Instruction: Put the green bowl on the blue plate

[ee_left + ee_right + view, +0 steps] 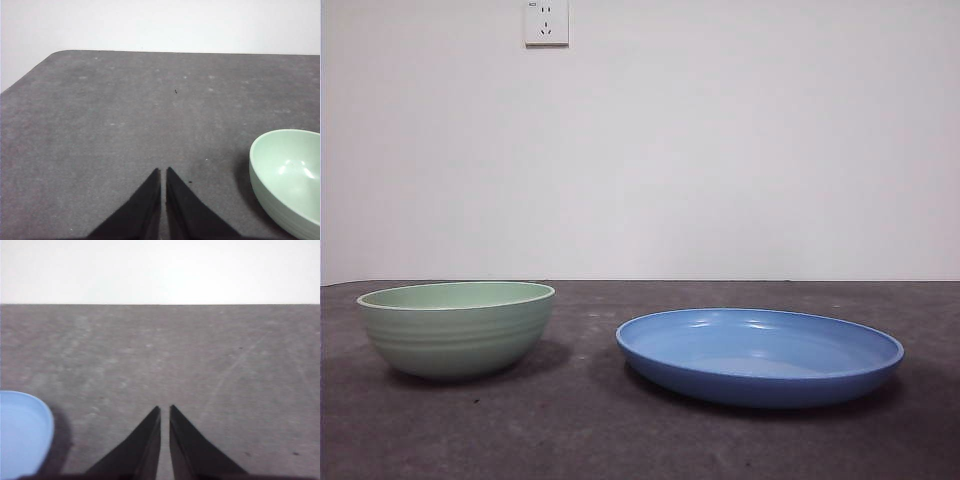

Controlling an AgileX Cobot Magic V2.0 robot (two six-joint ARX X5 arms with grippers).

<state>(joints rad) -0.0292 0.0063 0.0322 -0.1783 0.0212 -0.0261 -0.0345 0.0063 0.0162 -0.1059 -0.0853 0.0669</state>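
While untouched, pale mint-green smooth bowl [457,327] upright on table, well apart from glossy blue shallow plate [760,355]. Left gripper [163,171] nearest, right gripper [165,408] idle, both pressed together. Likely risk: smooth rim slipping from pinch.

Grey table [620,430] — white wall socket [546,22]

Wall [720,150]: being seen as plain white, evenly lit.
Socket [547,22]: being shown mounted high on the wall.
Table [620,430]: being covered by dark grey, speckled surface.
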